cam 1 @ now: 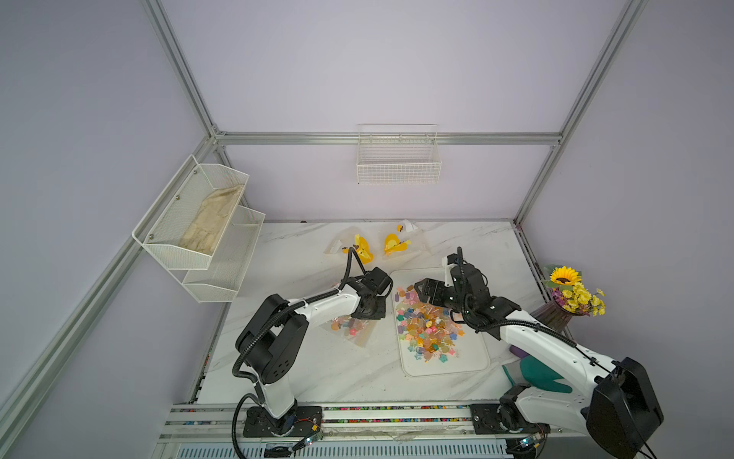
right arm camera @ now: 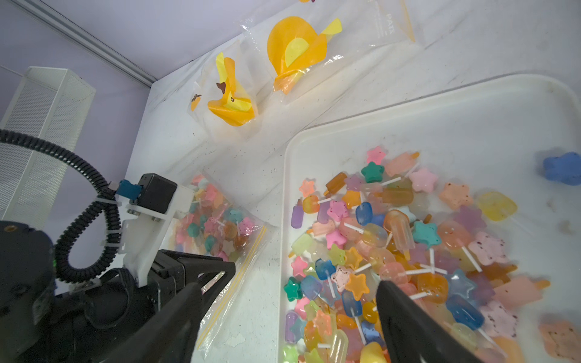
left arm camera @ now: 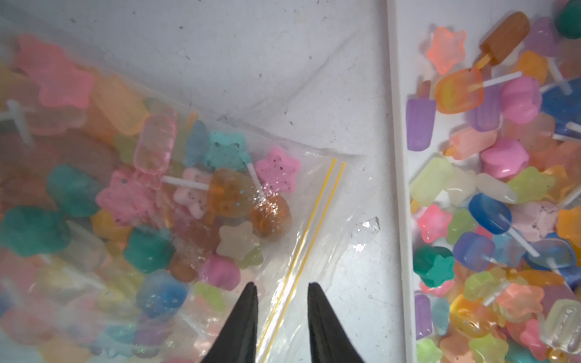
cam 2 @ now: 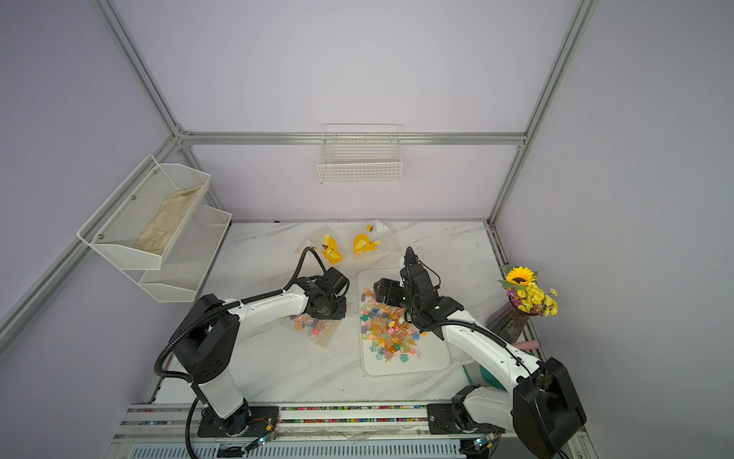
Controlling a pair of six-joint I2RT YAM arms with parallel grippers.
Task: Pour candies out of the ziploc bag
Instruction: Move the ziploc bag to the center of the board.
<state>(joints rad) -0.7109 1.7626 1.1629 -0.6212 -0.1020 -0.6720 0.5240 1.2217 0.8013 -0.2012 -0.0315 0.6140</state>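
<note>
Marble tabletop (cam 1: 317,365), lilac walls (cam 1: 377,59): left tool (left arm camera: 281,284) narrowly parted over ziploc bag (left arm camera: 327,195), right tool (cam 1: 419,290) wide above candies (cam 1: 427,330).

Two arms of like build. We label the left arm (cam 1: 325,306) and the right arm (cam 1: 548,349): glossy white link shells between matt black joint housings. A black corrugated hose (cam 1: 348,264) runs along each. We mark the black base plates (cam 1: 282,423), at 6 o'clock in both top views, trailing thin red wires. The left end effector (left arm camera: 281,286) has black tapering fingers (left arm camera: 242,320). A white bracket (right arm camera: 151,226) bears a black camera block with a blue plug.
</note>
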